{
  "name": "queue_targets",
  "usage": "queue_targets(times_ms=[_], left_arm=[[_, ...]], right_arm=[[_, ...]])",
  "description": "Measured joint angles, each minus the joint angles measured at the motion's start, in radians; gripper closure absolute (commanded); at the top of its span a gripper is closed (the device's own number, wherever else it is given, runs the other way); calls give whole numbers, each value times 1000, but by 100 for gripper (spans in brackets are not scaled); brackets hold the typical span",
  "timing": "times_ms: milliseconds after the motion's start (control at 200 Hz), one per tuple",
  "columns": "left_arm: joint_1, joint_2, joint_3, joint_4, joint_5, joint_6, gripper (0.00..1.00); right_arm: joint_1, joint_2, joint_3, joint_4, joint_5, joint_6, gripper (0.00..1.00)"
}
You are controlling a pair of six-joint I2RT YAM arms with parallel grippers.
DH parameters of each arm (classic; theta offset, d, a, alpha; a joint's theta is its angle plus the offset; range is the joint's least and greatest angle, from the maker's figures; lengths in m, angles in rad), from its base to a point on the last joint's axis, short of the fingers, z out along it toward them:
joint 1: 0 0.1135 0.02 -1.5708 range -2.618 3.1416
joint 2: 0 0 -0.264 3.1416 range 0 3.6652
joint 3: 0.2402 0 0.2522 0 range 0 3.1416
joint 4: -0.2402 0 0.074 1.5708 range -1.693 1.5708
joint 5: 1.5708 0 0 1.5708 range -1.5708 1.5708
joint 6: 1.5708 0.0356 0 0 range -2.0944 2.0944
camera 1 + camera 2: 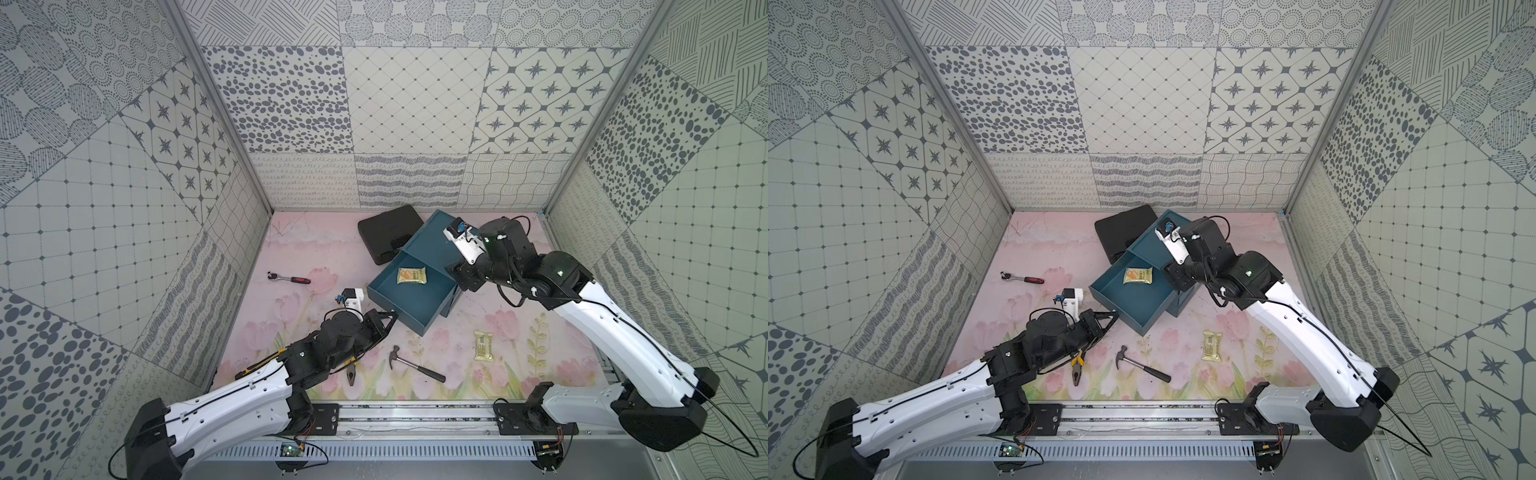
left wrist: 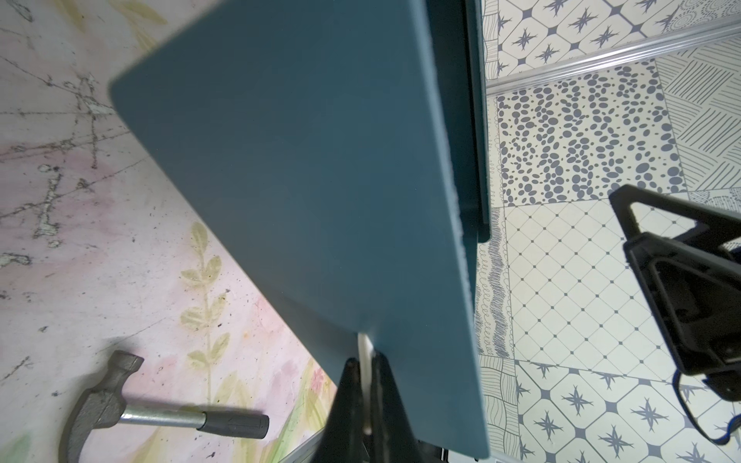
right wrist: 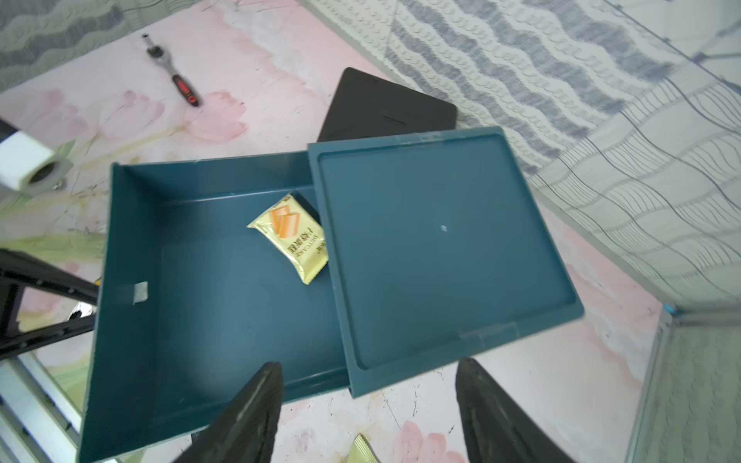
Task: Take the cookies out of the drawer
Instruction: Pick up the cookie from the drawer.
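**One cookie out of the drawer, one inside it**

Just on the near side of the teal plastic drawer (image 1: 415,301), a beige wrapped cookie packet (image 1: 485,345) lay on the flowered mat (image 1: 457,378). At the drawer's front wall, the left gripper (image 2: 363,360) was pinched tight on the thin white pull tab (image 2: 364,346). At the drawer's far end, a yellow-beige wrapped cookie packet (image 3: 288,236) touched the lip of the teal case (image 3: 441,240). Above the drawer's side, the right gripper (image 3: 369,368) hung empty with its fingers spread wide. Reaching in, a finger might catch that lip or push the slick packet under it, and the tab could slip free.
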Motion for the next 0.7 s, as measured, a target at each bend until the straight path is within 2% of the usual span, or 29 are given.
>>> queue_targets(times_ms=[165, 395, 490, 700], left_arm=[[0, 0, 0, -22, 8, -2, 100], [0, 7, 8, -39, 23, -2, 100], [0, 13, 15, -41, 31, -2, 100], [0, 18, 18, -42, 34, -1, 100]], right_arm=[[65, 165, 131, -23, -84, -147, 27], [84, 415, 327, -126, -187, -212, 30], [83, 522, 456, -216, -197, -224, 35], [82, 689, 642, -357, -155, -231, 35]])
